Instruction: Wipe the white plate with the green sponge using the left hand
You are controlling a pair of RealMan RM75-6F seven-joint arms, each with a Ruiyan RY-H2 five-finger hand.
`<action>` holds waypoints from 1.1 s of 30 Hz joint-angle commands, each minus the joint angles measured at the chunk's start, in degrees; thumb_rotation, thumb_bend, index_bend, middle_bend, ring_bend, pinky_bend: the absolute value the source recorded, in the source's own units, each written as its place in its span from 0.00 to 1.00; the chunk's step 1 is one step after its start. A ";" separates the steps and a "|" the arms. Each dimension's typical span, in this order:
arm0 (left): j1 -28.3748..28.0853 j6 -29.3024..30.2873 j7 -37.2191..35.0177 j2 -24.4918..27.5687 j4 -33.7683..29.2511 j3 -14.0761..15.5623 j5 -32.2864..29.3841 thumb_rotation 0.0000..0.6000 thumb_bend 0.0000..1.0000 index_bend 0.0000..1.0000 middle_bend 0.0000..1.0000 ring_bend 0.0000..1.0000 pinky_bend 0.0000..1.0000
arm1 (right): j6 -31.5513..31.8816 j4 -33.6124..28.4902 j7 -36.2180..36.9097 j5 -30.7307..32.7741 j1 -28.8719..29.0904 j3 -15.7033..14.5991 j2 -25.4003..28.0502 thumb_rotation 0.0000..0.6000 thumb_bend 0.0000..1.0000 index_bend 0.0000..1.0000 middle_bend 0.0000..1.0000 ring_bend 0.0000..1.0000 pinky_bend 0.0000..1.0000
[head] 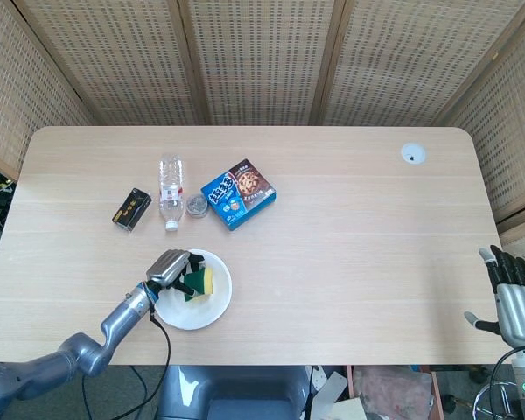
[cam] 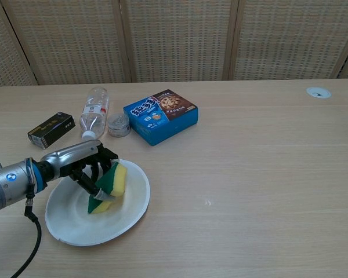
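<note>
The white plate (head: 208, 304) (cam: 75, 223) lies near the table's front left edge. My left hand (head: 172, 266) (cam: 87, 165) reaches over it from the left and grips the green and yellow sponge (head: 200, 282) (cam: 109, 186), whose lower edge rests on the plate's surface. The sponge stands tilted on edge, yellow side facing right. At the far right, off the table's front corner, my right hand (head: 510, 297) hangs with its fingers apart and nothing in it; the chest view does not show it.
Behind the plate lie a clear water bottle (head: 171, 190) (cam: 94, 110), a small round tin (head: 196, 206) (cam: 119, 125), a blue snack box (head: 237, 193) (cam: 160, 115) and a black box (head: 132, 208) (cam: 50, 129). A white grommet (head: 412, 154) (cam: 318, 92) sits at the back right.
</note>
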 commanded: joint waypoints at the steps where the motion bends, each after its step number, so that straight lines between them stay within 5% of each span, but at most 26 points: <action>1: -0.01 -0.40 -0.06 -0.81 1.06 0.22 0.07 1.00 0.20 0.73 0.65 0.48 0.55 | -0.04 -0.01 -0.03 -0.02 0.04 0.00 -0.01 1.00 0.00 0.00 0.00 0.00 0.00; 9: -0.24 1.65 -1.51 1.06 -0.89 -0.30 1.07 1.00 0.20 0.73 0.65 0.48 0.55 | 0.16 -0.18 0.37 -0.07 -0.07 0.07 0.26 1.00 0.00 0.00 0.00 0.00 0.00; 13: -0.84 7.48 -1.67 8.77 -9.37 -2.31 3.36 1.00 0.20 0.73 0.65 0.48 0.54 | 0.57 -0.41 0.69 -0.59 -0.28 -0.10 0.46 1.00 0.00 0.00 0.00 0.00 0.00; 22: -1.61 0.63 20.44 27.98 -22.53 -1.64 -1.16 1.00 0.20 0.73 0.62 0.48 0.52 | 1.13 -1.44 0.68 -1.99 -0.64 -0.76 0.85 1.00 0.00 0.00 0.00 0.00 0.00; 27: 0.61 -0.04 29.23 29.95 -21.19 0.39 -3.73 1.00 0.20 0.72 0.60 0.48 0.51 | 1.62 -1.90 0.78 -2.68 -0.83 -0.94 1.08 1.00 0.00 0.00 0.00 0.00 0.00; 33: 3.93 1.95 32.87 25.60 -12.44 2.86 -3.43 1.00 0.20 0.62 0.56 0.48 0.48 | 2.01 -2.19 1.18 -3.15 -0.98 -0.98 1.37 1.00 0.00 0.00 0.00 0.00 0.00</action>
